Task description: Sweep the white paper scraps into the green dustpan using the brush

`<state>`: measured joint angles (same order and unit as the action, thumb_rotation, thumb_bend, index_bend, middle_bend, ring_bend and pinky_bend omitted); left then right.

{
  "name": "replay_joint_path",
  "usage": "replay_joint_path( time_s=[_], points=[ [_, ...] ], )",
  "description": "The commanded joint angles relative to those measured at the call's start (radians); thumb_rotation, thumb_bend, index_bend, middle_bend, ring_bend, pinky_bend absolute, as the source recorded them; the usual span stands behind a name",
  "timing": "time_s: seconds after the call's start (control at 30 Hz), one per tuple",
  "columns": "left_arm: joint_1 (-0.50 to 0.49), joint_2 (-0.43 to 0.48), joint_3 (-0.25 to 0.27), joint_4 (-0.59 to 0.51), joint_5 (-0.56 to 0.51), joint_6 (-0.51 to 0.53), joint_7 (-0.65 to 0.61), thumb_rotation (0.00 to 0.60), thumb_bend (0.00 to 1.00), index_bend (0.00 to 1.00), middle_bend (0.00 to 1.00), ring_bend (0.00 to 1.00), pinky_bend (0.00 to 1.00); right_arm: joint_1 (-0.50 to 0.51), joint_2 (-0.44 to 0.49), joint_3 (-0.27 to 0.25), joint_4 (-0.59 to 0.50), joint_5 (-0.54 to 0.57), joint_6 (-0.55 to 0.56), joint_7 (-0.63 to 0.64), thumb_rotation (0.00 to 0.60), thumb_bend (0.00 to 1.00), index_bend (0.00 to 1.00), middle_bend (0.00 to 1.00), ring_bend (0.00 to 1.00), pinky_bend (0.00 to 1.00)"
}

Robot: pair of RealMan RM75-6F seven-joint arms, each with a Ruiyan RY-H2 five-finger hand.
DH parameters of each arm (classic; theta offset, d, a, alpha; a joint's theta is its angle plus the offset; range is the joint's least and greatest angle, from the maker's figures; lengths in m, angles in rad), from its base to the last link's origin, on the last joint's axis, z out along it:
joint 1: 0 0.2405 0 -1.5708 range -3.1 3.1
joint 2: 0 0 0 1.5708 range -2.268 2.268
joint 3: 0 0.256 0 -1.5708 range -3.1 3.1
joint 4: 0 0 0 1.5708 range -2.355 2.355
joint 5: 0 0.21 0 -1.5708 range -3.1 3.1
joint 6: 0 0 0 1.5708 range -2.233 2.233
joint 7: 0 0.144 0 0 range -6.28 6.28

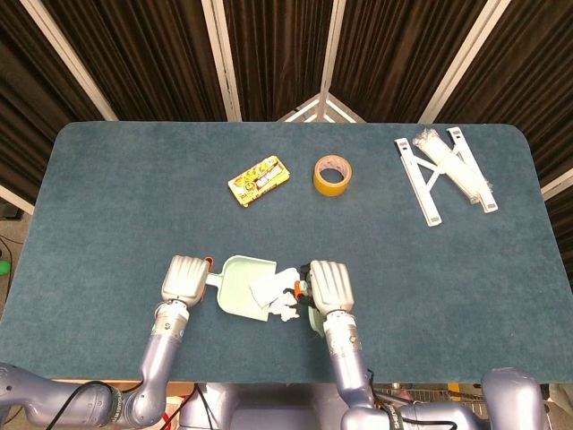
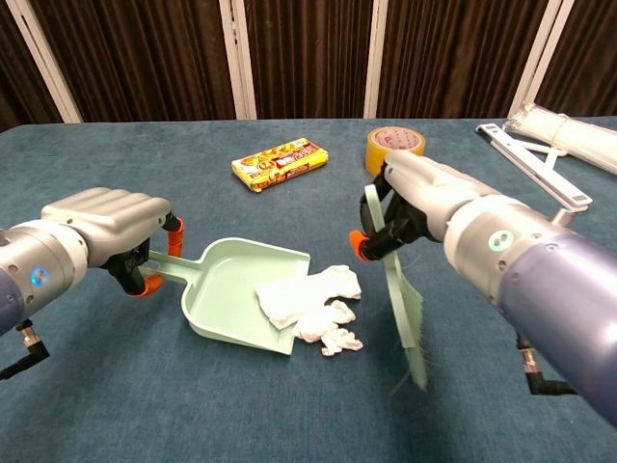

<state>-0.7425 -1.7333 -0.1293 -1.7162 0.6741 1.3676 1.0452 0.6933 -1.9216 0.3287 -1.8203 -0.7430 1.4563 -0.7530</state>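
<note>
Fingers (image 2: 162, 234) of the left hand (image 2: 106, 217) hold the green dustpan (image 2: 241, 287) steady; the right hand (image 2: 410, 193) grips the brush (image 2: 400, 299) just beside the white paper scraps (image 2: 313, 301).

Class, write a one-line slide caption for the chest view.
Right robot hand brings brush beside paper scraps; left robot hand holds dustpan.

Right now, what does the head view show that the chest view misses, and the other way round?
Only the head view shows the whole white rack and every table edge. Only the chest view shows the brush bristles hanging right of the paper scraps. Both show the left robot hand holding the green dustpan, the right robot hand holding the brush, the tape roll and the yellow packet.
</note>
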Motion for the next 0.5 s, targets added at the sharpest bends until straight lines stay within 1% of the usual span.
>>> replay_joint_path(
  time_s=[0.03, 0.23, 0.4, 0.5],
  points=[
    [0.001, -0.003, -0.001, 0.001, -0.006, -0.002, 0.000, 0.600, 0.71, 0.77, 1.00, 1.00, 0.99, 0.011, -0.027, 0.026, 0.013, 0.015, -0.005, 0.015, 0.600, 0.83, 0.85, 1.00, 1.00, 0.95],
    [-0.002, -0.011, -0.004, 0.015, -0.012, -0.010, 0.000, 0.600, 0.71, 0.77, 1.00, 1.00, 0.99, 0.024, -0.070, 0.052, 0.036, 0.048, -0.031, 0.039, 0.600, 0.83, 0.85, 1.00, 1.00, 0.95],
    [-0.007, -0.017, -0.011, 0.024, -0.012, -0.015, -0.003, 0.600, 0.71, 0.77, 1.00, 1.00, 0.99, 0.039, -0.091, 0.047, 0.049, 0.029, -0.048, 0.048, 0.600, 0.83, 0.85, 1.00, 1.00, 0.95],
    [-0.013, -0.025, -0.019, 0.028, -0.016, -0.019, -0.001, 0.600, 0.71, 0.77, 1.00, 1.00, 0.99, 0.057, -0.116, 0.057, 0.055, 0.015, -0.064, 0.057, 0.600, 0.83, 0.85, 1.00, 1.00, 0.95]
  ],
)
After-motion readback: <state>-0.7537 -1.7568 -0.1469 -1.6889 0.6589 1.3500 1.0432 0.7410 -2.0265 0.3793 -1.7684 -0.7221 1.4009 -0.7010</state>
